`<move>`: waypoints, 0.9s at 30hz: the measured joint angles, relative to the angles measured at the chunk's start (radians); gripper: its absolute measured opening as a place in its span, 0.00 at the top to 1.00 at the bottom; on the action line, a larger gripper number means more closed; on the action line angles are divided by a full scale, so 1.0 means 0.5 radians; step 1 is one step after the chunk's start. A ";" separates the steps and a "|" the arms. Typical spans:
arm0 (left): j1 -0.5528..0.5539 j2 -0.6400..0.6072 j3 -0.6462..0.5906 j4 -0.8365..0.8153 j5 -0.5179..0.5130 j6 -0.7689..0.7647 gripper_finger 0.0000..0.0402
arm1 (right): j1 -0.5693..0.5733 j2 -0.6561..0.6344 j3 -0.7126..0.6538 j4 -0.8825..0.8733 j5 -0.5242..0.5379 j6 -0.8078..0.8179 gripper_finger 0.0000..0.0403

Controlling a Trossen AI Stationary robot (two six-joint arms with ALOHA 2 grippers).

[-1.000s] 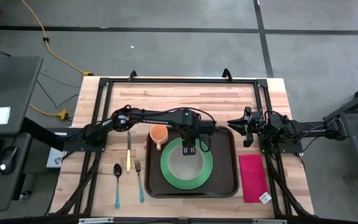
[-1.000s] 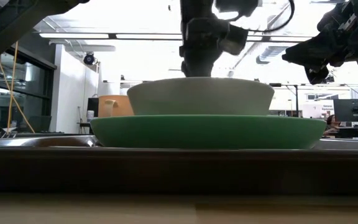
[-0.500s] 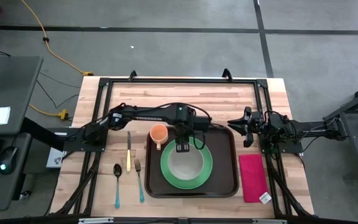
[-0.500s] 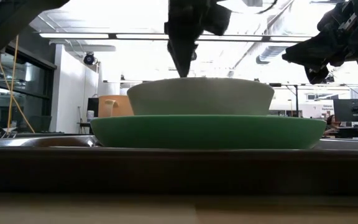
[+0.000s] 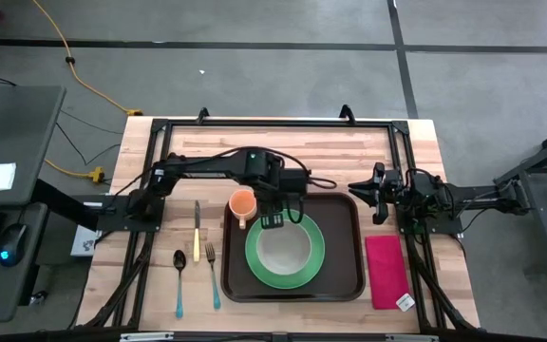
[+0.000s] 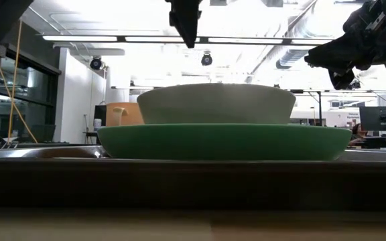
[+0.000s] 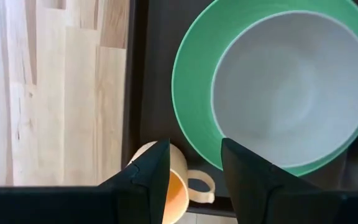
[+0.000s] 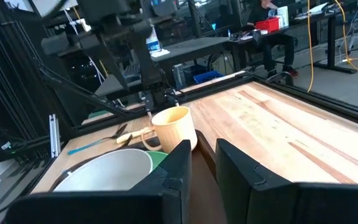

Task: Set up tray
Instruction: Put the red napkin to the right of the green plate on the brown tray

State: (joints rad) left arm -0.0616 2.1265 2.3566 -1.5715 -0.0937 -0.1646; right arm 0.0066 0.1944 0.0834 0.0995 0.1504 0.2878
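Tray [image 5: 345,275] sat mid-table [image 5: 283,142], toward the right, probably so both arms reach it. It carried the green plate [image 5: 316,258] with the white bowl [image 5: 286,249] nested on it, and the orange mug [image 5: 243,203] in its far-left corner. Left tool [image 5: 273,222], fingers apart and empty, hovered over the plate's far rim beside the mug. Right tool [image 5: 380,193], narrowly gapped, empty, waited just off the tray's far-right corner.
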 joint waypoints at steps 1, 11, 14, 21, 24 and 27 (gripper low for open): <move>-0.003 -0.012 0.000 0.001 -0.003 0.001 0.57 | 0.000 0.000 0.000 -0.002 0.000 0.000 0.87; -0.070 -0.082 -0.002 0.000 -0.011 -0.047 0.57 | 0.000 0.001 0.000 -0.003 -0.006 0.000 0.87; -0.097 -0.100 0.000 0.001 -0.014 -0.047 0.57 | -0.001 0.001 0.000 -0.005 -0.006 0.000 0.87; -0.161 -0.172 -0.001 0.001 -0.146 -0.108 0.57 | -0.001 0.001 0.000 -0.011 -0.007 -0.001 0.87; -0.174 -0.198 -0.001 0.001 -0.174 -0.125 0.57 | -0.001 0.002 0.000 -0.012 -0.007 -0.001 0.87; -0.187 -0.232 -0.002 0.002 -0.193 -0.138 0.57 | 0.000 0.002 0.000 -0.022 -0.007 -0.001 0.87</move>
State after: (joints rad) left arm -0.1550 2.0103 2.3556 -1.5707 -0.1902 -0.2337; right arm 0.0067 0.1951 0.0834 0.0884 0.1471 0.2874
